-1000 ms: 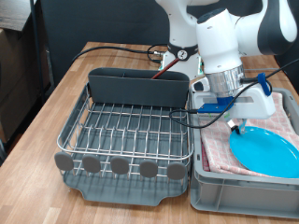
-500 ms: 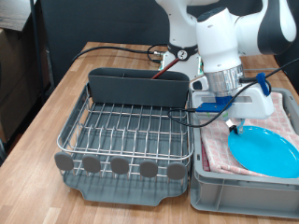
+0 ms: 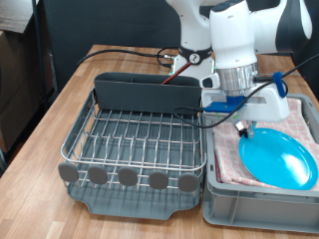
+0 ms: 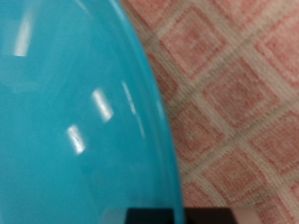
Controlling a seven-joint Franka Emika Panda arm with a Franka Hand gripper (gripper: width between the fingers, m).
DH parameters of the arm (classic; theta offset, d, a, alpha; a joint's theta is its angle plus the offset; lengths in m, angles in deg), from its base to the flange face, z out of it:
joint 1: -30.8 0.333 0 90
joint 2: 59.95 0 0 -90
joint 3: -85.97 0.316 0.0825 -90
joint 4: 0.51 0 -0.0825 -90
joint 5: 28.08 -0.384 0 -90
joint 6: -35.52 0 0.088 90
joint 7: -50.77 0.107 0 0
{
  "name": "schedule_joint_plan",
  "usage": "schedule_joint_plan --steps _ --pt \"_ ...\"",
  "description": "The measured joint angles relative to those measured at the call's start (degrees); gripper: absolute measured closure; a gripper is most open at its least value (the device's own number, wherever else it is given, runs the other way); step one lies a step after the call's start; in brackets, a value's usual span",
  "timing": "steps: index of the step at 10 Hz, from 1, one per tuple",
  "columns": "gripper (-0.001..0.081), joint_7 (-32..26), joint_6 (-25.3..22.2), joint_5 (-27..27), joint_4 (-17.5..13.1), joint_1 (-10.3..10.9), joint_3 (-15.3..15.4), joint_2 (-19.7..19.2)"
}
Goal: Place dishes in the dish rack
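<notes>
The light-blue plate (image 3: pixel 279 159) is tilted above the pink checked cloth (image 3: pixel 229 159) in the grey bin (image 3: pixel 257 206) at the exterior view's right. My gripper (image 3: pixel 242 128) is shut on the plate's rim at its upper left edge. In the wrist view the plate (image 4: pixel 65 112) fills most of the picture, with the cloth (image 4: pixel 234 93) beside it. The silver wire dish rack (image 3: pixel 140 139) stands to the left of the bin, its wires bare. A reddish-brown spoon handle (image 3: pixel 175 70) pokes up out of the tall utensil compartment (image 3: pixel 145 97). I see no mug.
The rack and bin sit side by side on a wooden table (image 3: pixel 50 119). Black cables (image 3: pixel 120 50) run across the table behind the rack. The arm's white body (image 3: pixel 234 40) stands over the bin's back edge.
The gripper has moved up and a little left with the plate. The plate has lifted off the cloth on its gripped side and now tilts.
</notes>
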State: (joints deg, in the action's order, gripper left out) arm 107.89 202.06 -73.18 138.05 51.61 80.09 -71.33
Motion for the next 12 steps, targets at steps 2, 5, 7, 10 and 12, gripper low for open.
schedule_joint_plan --steps 2,5,7,10,12 --pt "0.0781 7.0 -0.9 8.4 1.0 1.4 -2.6 2.0" --pt "0.0786 16.6 -4.7 21.1 1.5 2.1 -5.5 4.9" --pt "0.0786 21.3 -7.0 27.8 1.5 2.1 -6.6 6.6" --pt "0.0786 26.1 -10.8 36.3 1.5 2.1 -7.9 9.4" --pt "0.0786 28.6 -14.9 42.3 1.2 2.0 -8.5 11.7"
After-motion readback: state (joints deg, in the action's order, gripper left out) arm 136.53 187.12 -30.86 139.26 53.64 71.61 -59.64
